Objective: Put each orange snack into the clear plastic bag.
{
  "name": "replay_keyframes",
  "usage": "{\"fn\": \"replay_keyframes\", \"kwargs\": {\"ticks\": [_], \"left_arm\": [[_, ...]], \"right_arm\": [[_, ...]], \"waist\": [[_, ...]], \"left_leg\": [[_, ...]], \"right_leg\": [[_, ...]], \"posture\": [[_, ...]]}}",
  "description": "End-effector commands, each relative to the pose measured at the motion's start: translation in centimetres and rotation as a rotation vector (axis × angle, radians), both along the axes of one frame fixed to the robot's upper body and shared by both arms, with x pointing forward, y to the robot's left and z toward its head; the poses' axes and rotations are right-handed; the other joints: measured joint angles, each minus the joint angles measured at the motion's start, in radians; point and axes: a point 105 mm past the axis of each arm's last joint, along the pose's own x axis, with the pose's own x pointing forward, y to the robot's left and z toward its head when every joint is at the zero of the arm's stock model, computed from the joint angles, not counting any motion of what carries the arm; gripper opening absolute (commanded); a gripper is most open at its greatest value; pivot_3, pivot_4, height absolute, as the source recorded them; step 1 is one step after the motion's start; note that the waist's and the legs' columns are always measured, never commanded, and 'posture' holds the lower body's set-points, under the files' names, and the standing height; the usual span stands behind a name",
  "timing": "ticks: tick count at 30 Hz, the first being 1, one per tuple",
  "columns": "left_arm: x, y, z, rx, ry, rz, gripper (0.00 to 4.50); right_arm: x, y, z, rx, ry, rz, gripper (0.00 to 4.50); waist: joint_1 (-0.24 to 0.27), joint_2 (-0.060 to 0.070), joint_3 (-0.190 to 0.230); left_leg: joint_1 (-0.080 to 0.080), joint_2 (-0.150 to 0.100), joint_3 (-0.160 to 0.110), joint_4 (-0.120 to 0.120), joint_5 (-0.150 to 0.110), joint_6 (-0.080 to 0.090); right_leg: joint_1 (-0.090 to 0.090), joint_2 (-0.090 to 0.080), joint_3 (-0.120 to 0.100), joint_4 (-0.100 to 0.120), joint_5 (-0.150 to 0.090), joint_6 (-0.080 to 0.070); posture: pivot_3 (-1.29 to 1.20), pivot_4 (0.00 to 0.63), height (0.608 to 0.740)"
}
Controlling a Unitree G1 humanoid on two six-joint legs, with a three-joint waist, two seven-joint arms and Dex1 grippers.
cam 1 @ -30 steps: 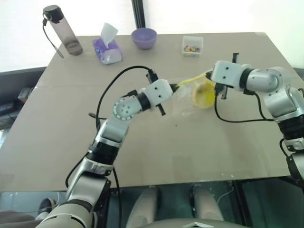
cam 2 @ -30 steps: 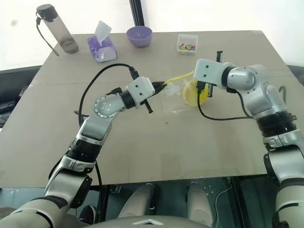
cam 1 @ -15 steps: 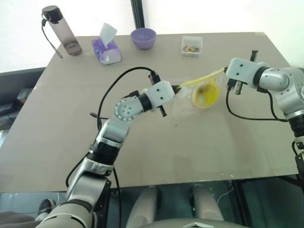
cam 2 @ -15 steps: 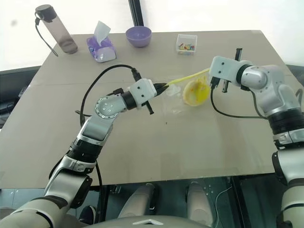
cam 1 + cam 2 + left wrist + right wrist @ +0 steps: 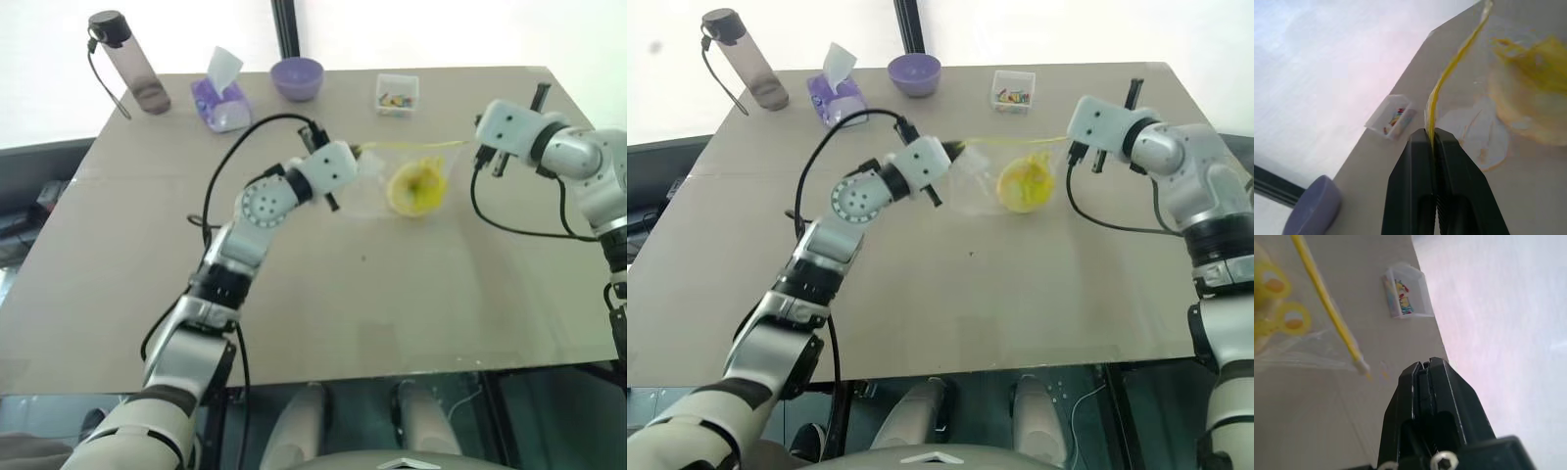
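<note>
The clear plastic bag [image 5: 377,191] hangs above the table, its yellow strip [image 5: 411,146] level between my two grippers. One orange snack [image 5: 415,188] sits inside the bag, near its right end. My left gripper [image 5: 1432,133] is shut on the strip's left end, also seen from the head [image 5: 355,151]. My right gripper [image 5: 474,147] is shut beside the strip's right end. In the right wrist view the strip's tip [image 5: 1362,366] lies a little aside from the gripper [image 5: 1422,364], so the gripper holds nothing.
Along the table's far edge stand a dark water bottle [image 5: 127,61], a purple tissue pack [image 5: 221,98], a purple bowl [image 5: 297,76] and a small clear box [image 5: 396,95] of colourful bits. Brown table [image 5: 323,304] stretches open towards me.
Both grippers rose and moved away from me, the right one also to the right. The yellow strip went from slanted and slack to level, and the bag with the snack lifted.
</note>
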Motion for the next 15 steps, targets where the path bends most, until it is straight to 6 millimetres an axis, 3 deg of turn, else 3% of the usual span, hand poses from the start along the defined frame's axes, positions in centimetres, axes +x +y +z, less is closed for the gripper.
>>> {"fn": "replay_keyframes", "kwargs": {"ticks": [1, 4, 10, 15], "left_arm": [[0.3, 0.0, 4.2, -0.066, -0.167, 0.004, 0.0], [0.0, -0.5, 4.7, -0.081, -0.189, -0.034, 0.0], [-1.2, -0.9, 1.4, -0.055, -0.107, -0.095, 0.0], [-3.1, -0.3, -0.1, -0.09, -0.026, -0.141, 0.0]], "right_arm": [[-0.5, -0.2, 4.3, 0.041, -0.156, 0.011, 0.11], [-0.6, -0.5, 3.5, 0.076, -0.101, 0.012, 0.11], [-2.0, -0.1, -0.7, 0.141, 0.137, 0.051, 0.11], [-3.3, 0.3, -2.9, 0.159, 0.237, 0.069, 0.11]], "waist": [[-0.001, 0.0, 0.0], [-0.001, 0.0, 0.0], [-0.002, 0.0, 0.0], [-0.003, 0.0, 0.0]], "left_leg": [[0.0, 0.0, 0.0, 0.0, 0.0, 0.0], [-0.001, 0.0, 0.001, -0.001, 0.0, 0.0], [-0.001, 0.0, 0.001, -0.001, 0.0, 0.0], [-0.001, 0.0, 0.001, 0.0, 0.0, 0.0]], "right_leg": [[0.0, 0.0, 0.0, 0.0, 0.0, 0.0], [0.0, 0.0, 0.0, -0.002, 0.0, 0.0], [0.0, 0.0, 0.001, -0.002, 0.0, 0.0], [-0.001, 0.0, 0.001, 0.0, 0.0, 0.0]], "posture": [[0.0, 0.15, 0.74], [0.0, 0.15, 0.74], [0.0, 0.15, 0.74], [0.0, 0.15, 0.74]]}}
